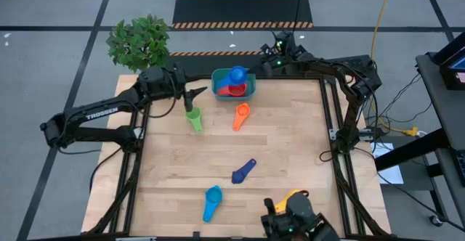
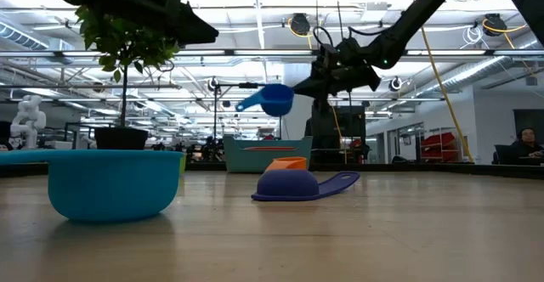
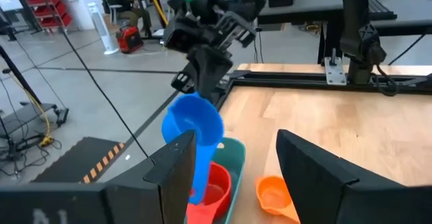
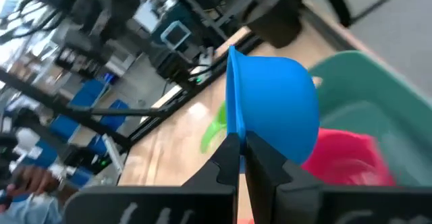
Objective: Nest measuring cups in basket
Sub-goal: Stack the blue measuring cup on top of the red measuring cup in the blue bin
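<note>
Far left: plant [image 1: 139, 41] off the table edge, not part of the job. Left gripper [image 1: 197, 94] hovering above the green cup [image 1: 193, 117], fingers apart, nothing between them. Orange cup [image 1: 241, 115] lying loose just beside, nearer table centre. Dark blue cup [image 1: 244, 171] and a light blue cup [image 1: 212, 201] well apart, toward the near edge; yellow cup [image 1: 296, 196] near the bottom, partly hidden. Basket [image 1: 248, 86] at the far edge w/ 1 red cup [image 1: 234, 91] already inside. Right gripper [image 4: 239, 158] clamped shut on the bowl rim of a 2nd light blue cup [image 4: 273, 106], bowl tipped on its side, hanging over the basket above the red one. Cups judged light, stiff, smooth plastic, prob slippery on the round bowl; best pinched by the bowl rim, as here. Likely to skid if nudged.
</note>
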You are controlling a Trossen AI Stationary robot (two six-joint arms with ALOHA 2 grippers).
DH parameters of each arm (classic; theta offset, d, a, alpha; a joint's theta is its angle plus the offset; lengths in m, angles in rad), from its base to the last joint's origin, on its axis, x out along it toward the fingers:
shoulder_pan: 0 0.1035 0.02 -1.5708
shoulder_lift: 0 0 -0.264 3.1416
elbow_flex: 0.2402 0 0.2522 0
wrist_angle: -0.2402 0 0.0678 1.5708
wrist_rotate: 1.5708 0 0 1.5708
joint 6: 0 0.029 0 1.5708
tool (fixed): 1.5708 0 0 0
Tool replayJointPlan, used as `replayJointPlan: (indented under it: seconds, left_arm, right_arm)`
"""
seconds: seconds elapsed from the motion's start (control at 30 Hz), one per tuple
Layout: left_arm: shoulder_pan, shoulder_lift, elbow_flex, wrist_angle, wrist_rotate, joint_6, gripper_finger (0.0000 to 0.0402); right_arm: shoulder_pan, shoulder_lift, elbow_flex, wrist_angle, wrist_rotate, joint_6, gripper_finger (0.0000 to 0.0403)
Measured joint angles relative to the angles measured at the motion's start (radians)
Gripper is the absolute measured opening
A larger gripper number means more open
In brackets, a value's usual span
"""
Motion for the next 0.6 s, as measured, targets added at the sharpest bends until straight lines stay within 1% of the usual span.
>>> replayJointPlan:
  seconds: [0.27, 0.6]
  left_arm:
    - [-0.006, -0.002, 0.000, -0.009, 0.000, -0.022, 0.0207]
    - [-0.020, -0.001, 0.000, -0.013, 0.000, -0.001, 0.0207]
  right_arm:
    - [0.004, 0.072, 0.000, -0.003, -0.003, 0.010, 0.0000]
    - [0.003, 0.088, 0.000, -0.057, 0.011, -0.015, 0.0000]
